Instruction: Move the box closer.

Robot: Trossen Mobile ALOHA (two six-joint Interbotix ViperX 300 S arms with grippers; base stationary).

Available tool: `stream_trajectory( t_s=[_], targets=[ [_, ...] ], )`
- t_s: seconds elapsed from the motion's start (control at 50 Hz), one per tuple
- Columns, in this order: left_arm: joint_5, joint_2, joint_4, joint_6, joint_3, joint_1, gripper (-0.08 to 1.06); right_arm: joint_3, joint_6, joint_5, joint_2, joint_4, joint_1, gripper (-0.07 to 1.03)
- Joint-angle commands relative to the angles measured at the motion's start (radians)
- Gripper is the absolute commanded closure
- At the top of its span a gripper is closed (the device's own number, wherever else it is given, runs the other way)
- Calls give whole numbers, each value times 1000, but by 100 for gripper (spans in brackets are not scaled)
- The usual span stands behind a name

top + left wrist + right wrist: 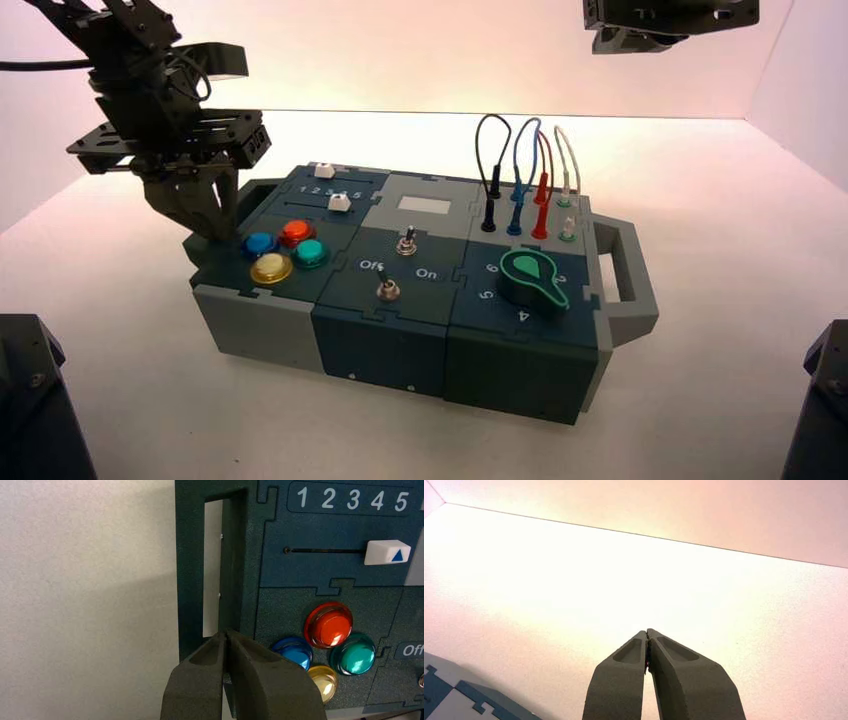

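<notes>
The left gripper (225,636) hangs at the box's (420,300) left end, at about nine o'clock from the panel's centre. Its fingers are pressed together, the tips above the inner edge of the left handle (189,570); whether they touch it is hard to tell. The box stands on the white table (120,400), a little turned. The yellow button (322,681) is partly hidden behind one finger. The right gripper (647,635), cut off at one o'clock in the high view, has its fingers closed on nothing.
</notes>
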Motion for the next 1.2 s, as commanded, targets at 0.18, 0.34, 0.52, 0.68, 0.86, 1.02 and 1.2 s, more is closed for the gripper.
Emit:
stream_trajectory(
  t_s=[0.18, 0.34, 0.52, 0.68, 0.86, 1.02, 1.2],
  targets=[
    [-5, -5, -12, -17, -8, -51, 101, -11, 3, -11, -21, 2, -2, 99],
    [-3, -2, -12, -25, -5, -54, 101, -11, 3, -11, -21, 0, -2, 99],
    [-3, -2, -12, -40, -2, -74, 101, -11, 3, -11, -21, 0, -2, 99],
    [-3, -2, -12, -46, 2, -86, 101, -11, 3, -11, -21, 2, -2, 99],
    [6, -5, -9, -41, -28, -86, 101, -11, 3, -11, -21, 2, -2, 99],
    [41, -23, 3, -38, -52, -86, 101, -11, 3, -11, -21, 2, -2, 99],
    [58, -46, 25, -38, -107, -84, 101, -11, 3, -11, -21, 2, -2, 99]
  ],
)
